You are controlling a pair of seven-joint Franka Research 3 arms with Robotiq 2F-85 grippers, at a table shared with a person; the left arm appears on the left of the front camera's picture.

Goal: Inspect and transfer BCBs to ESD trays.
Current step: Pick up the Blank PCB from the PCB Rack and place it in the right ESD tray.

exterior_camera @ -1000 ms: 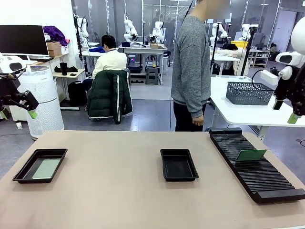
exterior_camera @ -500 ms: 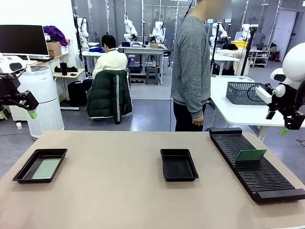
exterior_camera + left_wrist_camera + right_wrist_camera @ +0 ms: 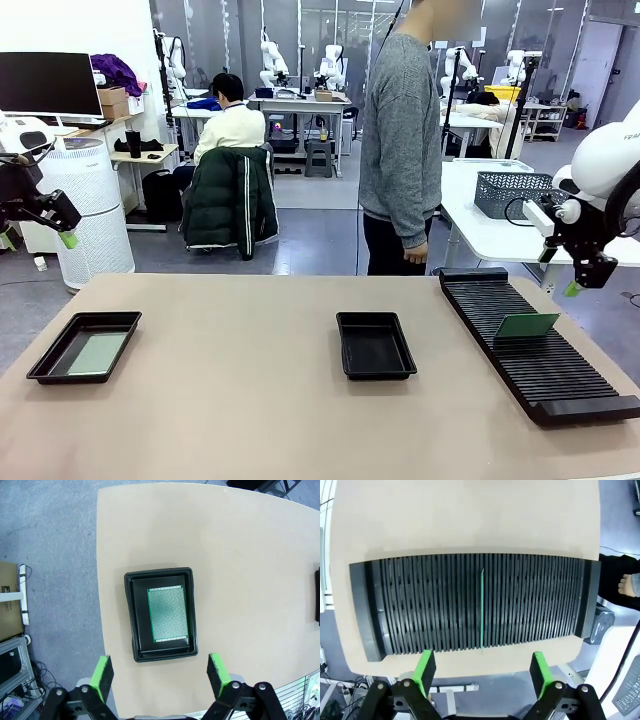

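Note:
A green BCB [image 3: 97,352] lies flat in the left ESD tray [image 3: 52,358] near the table's left edge; from the left wrist it is the board [image 3: 168,613] inside the black tray [image 3: 131,615]. The middle ESD tray [image 3: 375,345] holds nothing. Another BCB [image 3: 526,324] stands on edge in the black slotted rack [image 3: 545,360], seen edge-on as a thin green line [image 3: 482,611]. My left gripper [image 3: 40,228] hangs open, high off the table's left side. My right gripper [image 3: 582,268] is open above the rack's far right, fingers [image 3: 426,667] straddling nothing.
A person in a grey sweater [image 3: 400,140] stands at the far edge, one hand [image 3: 414,257] hanging near the rack's far end. A white side table with a wire basket [image 3: 521,195] is behind the right arm. Bare tabletop [image 3: 240,390] lies between the trays.
My right gripper has come down and leftward toward the rack. The left arm, the boards and the trays have not moved.

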